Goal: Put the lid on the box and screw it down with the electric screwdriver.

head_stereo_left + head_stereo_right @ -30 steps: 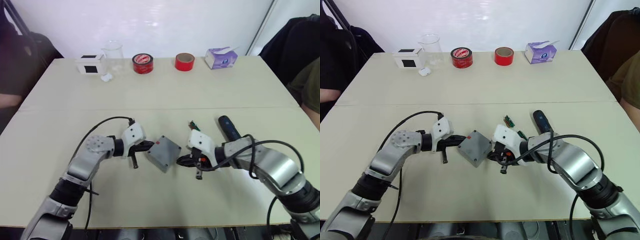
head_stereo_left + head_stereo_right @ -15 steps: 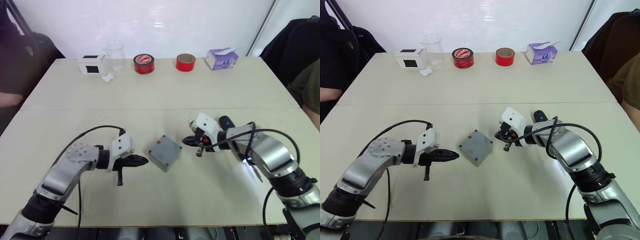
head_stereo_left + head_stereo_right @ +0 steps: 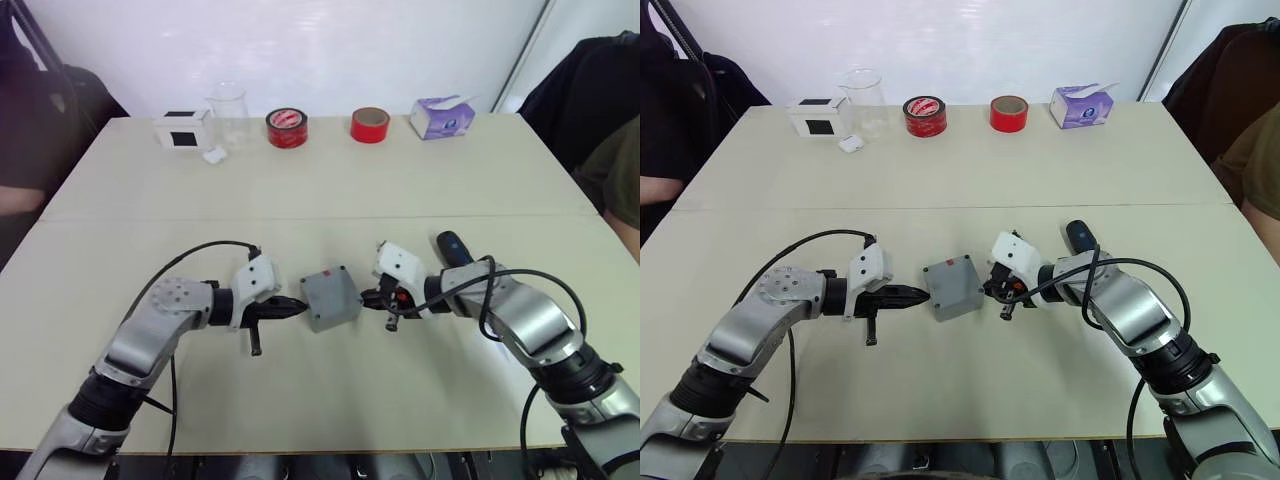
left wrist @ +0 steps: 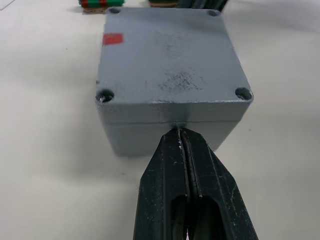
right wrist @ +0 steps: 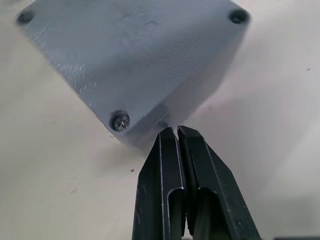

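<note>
Left eye view: at the left, the left gripper (image 3: 292,307) is seen clenched on nothing, its tip pressed to the side of the box (image 3: 331,297) at the table's (image 3: 300,190) middle. The lid (image 4: 170,55) is already seated on it, several corner screws (image 5: 120,120) being visible. At the right, the right gripper (image 3: 372,296) is likewise closed and empty against the opposite side. The electric screwdriver (image 3: 456,250) lies just behind that arm, untouched. Uneven pushing could rotate or skid the box, and the screwdriver could be knocked away.
</note>
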